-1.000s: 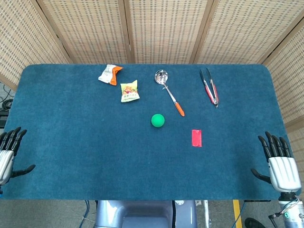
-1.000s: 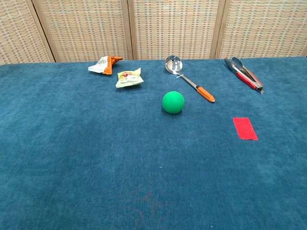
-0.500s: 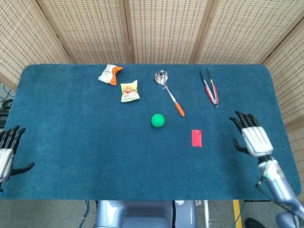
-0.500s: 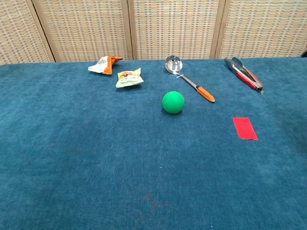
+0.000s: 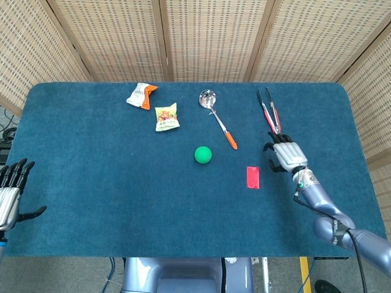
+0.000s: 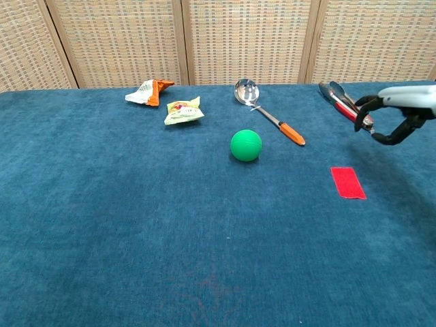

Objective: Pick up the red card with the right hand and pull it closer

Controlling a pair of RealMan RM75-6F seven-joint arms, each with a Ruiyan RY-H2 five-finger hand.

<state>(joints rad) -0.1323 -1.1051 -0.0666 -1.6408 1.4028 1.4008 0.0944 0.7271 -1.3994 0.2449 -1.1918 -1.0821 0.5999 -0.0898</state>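
Observation:
The red card (image 5: 253, 177) lies flat on the blue cloth, right of centre; the chest view shows the red card (image 6: 348, 182) too. My right hand (image 5: 285, 155) hovers above the table just right of the card and a little beyond it, fingers apart and empty. In the chest view the right hand (image 6: 395, 112) hangs up and right of the card, fingers curved downward, clear of it. My left hand (image 5: 11, 194) stays at the table's near left edge, fingers spread, holding nothing.
A green ball (image 5: 203, 154) sits left of the card. Farther back lie a ladle with an orange handle (image 5: 217, 118), red-handled tongs (image 5: 269, 112) just beyond my right hand, and two snack packets (image 5: 166, 117) (image 5: 141, 95). Woven screens stand behind the table.
My right hand has moved from the near right table edge forward and leftward over the cloth, ending beside the red card. The card and my left hand have stayed put.

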